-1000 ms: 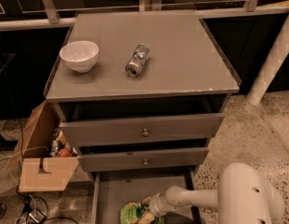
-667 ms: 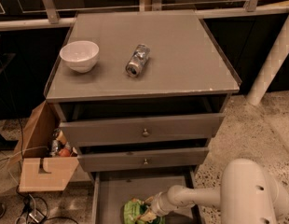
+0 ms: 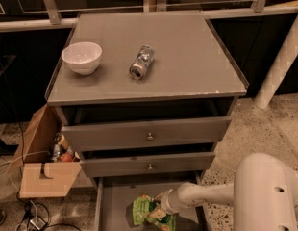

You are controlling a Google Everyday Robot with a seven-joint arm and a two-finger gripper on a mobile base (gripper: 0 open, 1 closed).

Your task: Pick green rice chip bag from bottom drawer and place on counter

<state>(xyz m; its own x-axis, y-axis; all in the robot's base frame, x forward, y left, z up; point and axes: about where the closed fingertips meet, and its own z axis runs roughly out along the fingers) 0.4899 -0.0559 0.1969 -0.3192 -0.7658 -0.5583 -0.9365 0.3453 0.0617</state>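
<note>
The gripper (image 3: 157,209) sits low inside the bottom drawer (image 3: 112,207), toward its right half and right at the green rice chip bag (image 3: 142,211). It is already closed on the pouch. The bag hangs crumpled above the drawer's flat floor, near its middle.

The step in hand looks like lifting the held bag out of the drawer. The pouch is thin, crinkly, light-green film, so a pinch on a raised fold or seam should hold better than a squeeze on its puffy face, which may slip. The drawer is a shallow grey tray, and the two knobbed fronts above it overhang its back. The lift should therefore come up and outward before rising to the surface (image 3: 197,57) high above the drawer. That top is matte grey and flat. It carries a smooth white bowl (image 3: 81,57) and a silver can (image 3: 142,61) lying on its side, which could roll if nudged.
</note>
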